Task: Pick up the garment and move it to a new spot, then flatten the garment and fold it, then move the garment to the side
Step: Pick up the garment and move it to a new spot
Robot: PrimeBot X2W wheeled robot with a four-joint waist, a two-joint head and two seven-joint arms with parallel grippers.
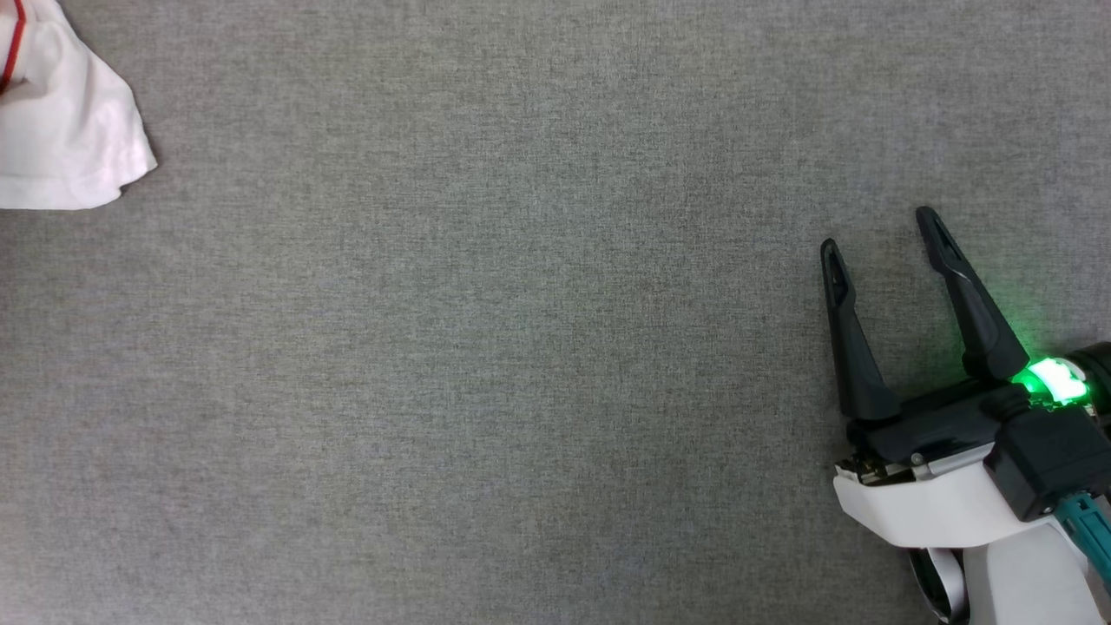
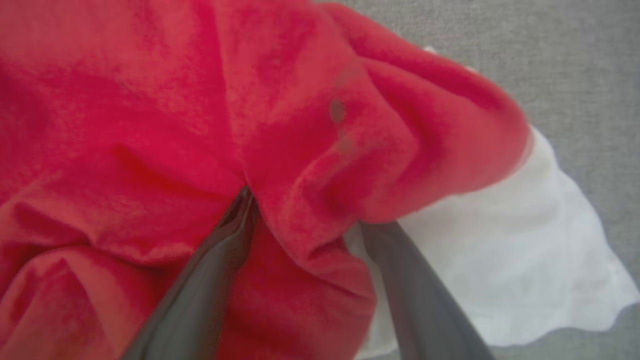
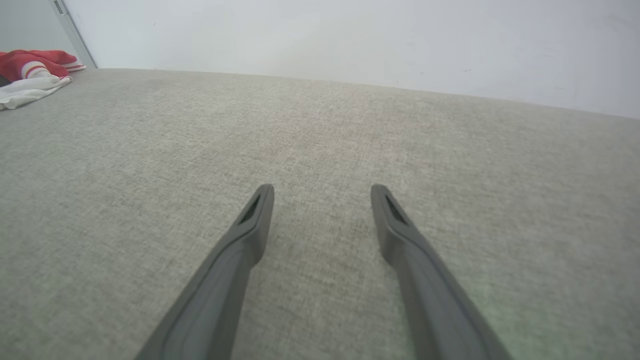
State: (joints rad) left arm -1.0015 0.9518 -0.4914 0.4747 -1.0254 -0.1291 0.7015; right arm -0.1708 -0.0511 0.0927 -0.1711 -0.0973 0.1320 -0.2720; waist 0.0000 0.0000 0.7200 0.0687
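The garment point(image 2: 150, 125) lies crumpled, red with a white panel, and takes up most of the left wrist view. My left gripper point(image 2: 305, 210) is pushed down into it, jaws wide apart, a ridge of red cloth between the fingers. Its left fingertip touches a crease and its right fingertip is hidden under the fabric. In the head view a white corner of the garment point(image 1: 61, 130) lies at the top left edge. My right gripper point(image 1: 878, 231) is open at the lower right, far from it, nothing between its fingers. The right wrist view has that gripper point(image 3: 322, 190) low over bare cloth, the garment point(image 3: 30, 70) far off at upper left.
A grey woven tabletop point(image 1: 521, 347) spreads wide between the garment and my right gripper. A pale wall point(image 3: 350, 35) stands behind the table's far edge, with a dark upright strip point(image 3: 70, 30) at its left end.
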